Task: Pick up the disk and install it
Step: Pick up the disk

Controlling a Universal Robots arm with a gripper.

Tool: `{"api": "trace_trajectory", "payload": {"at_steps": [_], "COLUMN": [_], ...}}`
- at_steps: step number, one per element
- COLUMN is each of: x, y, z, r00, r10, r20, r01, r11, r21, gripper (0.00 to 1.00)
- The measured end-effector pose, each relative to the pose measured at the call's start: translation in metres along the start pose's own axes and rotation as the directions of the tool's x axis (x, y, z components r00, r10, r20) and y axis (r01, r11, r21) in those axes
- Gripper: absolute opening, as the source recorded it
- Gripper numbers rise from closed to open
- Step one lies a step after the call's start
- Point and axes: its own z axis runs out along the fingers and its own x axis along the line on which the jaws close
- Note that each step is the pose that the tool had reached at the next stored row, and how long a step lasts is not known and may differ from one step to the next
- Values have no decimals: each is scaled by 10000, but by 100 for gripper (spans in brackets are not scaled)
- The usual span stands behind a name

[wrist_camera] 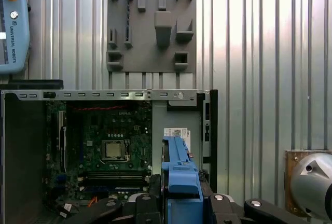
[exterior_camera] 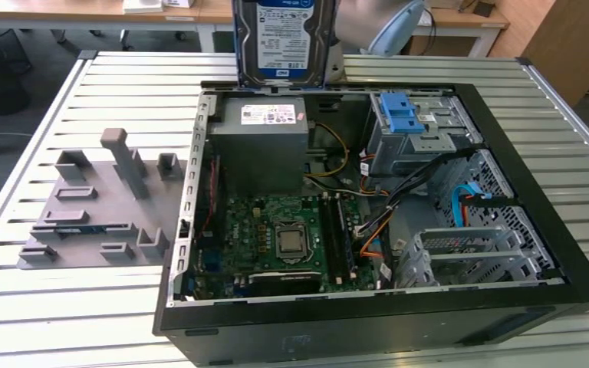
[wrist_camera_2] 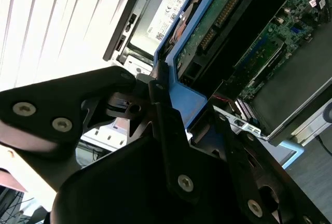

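Black gripper [wrist_camera: 181, 206] is opening around the blue-framed silver metal disk [exterior_camera: 282, 38], 12 o'clock of the open black case [exterior_camera: 376, 322]; stiff, heavyish, probably fragile, so the bracket edges look safest.

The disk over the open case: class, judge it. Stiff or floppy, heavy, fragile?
Probably stiff: the disk is a metal slab standing upright without sagging. Likely heavy for its size, being metal. Its bare circuit board looks fragile; the gripper is opening around the blue bracket.

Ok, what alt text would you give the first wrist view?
The gripper is opening around the disk's blue bracket over an open computer case with its motherboard exposed. A grey fixture plate lies beside it on the slatted table.
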Motion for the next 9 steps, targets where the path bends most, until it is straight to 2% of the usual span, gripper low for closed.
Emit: {"api": "trace_trajectory", "payload": {"at_steps": [4,7,9], "x": [0,-1,0], "y": [17,-35,-41], "z": [1,1,1], "r00": [10000,10000,10000], "r10": [-1,1,1], "r20": [0,-1,-1], "r01": [1,-1,-1], "r11": [10000,10000,10000], "r21": [-1,-1,-1], "gripper": [36,36,36]}}
